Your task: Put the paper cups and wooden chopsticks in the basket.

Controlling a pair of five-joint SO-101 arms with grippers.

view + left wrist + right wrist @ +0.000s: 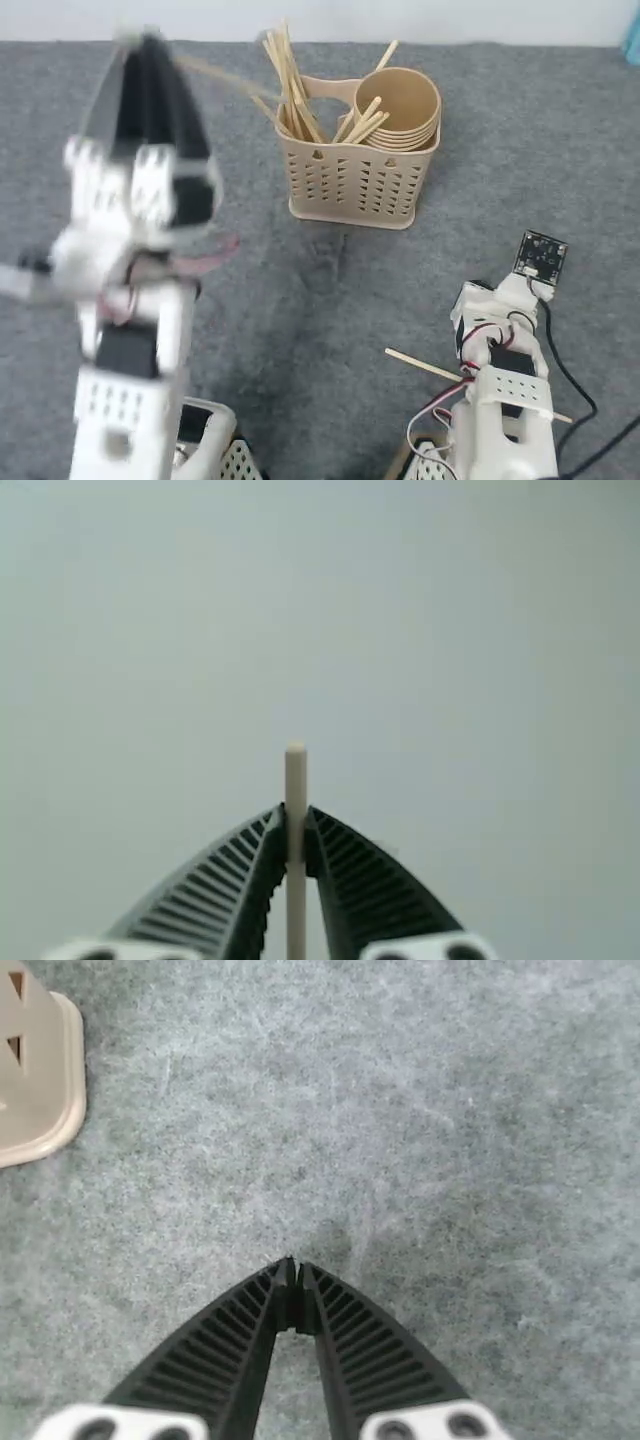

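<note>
Left gripper (295,818) clamps chopstick (295,770); second chopstick (425,365) partly beneath right arm (510,395).

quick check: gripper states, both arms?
Left gripper: closed on a wooden chopstick.
Right gripper: closed, holding nothing.

1. Basket (350,185): one, upper centre.
2. Paper cups (398,100): one nested stack; number of cups unclear.
3. Wooden chopsticks (290,90): a basket bundle too crowded to count, one loose chopstick (430,367) at lower right, one held chopstick (295,775).
4. Robot arms: two, left arm (130,250) and right arm (505,390).
</note>
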